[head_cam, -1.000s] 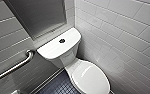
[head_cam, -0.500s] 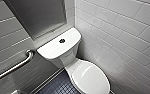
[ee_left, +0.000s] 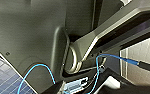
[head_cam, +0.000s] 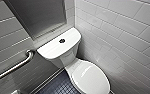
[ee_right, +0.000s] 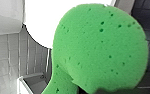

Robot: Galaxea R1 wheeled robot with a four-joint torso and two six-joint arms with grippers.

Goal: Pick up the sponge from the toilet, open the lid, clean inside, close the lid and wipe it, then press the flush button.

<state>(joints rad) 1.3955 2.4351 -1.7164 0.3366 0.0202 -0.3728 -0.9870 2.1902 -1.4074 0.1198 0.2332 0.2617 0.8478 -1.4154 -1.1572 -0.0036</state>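
**Sponge in the right end effector, toilet lid down**

The bright green, pore-pitted soft sponge (ee_right: 101,50) sits close before the right wrist camera; its pinched waist runs into the right end effector (ee_right: 96,90), which is closed on it, though the dark tips are hard to make out. Behind the sponge lie a white glossy surface (ee_right: 41,20), grey wall tiles and dark floor tiles. How far the left end effector is open cannot be told from its wrist view.

In the head view the dark blue small-tiled floor (head_cam: 58,87) comes nearest. On it stands the white glossy ceramic toilet (head_cam: 71,63), with its white oval lid (head_cam: 91,78) shut flat over the bowl. Farther back, the small dark round flush button (head_cam: 62,40) sits in the centre of the flat white tank top (head_cam: 53,50). A brushed metal grab bar (head_cam: 13,68) slants along the tiled wall to the tank's left; a pale grey tiled wall (head_cam: 121,32) rises just beside the toilet on the other side. Behind the tank is a plain grey recessed panel (head_cam: 38,17).
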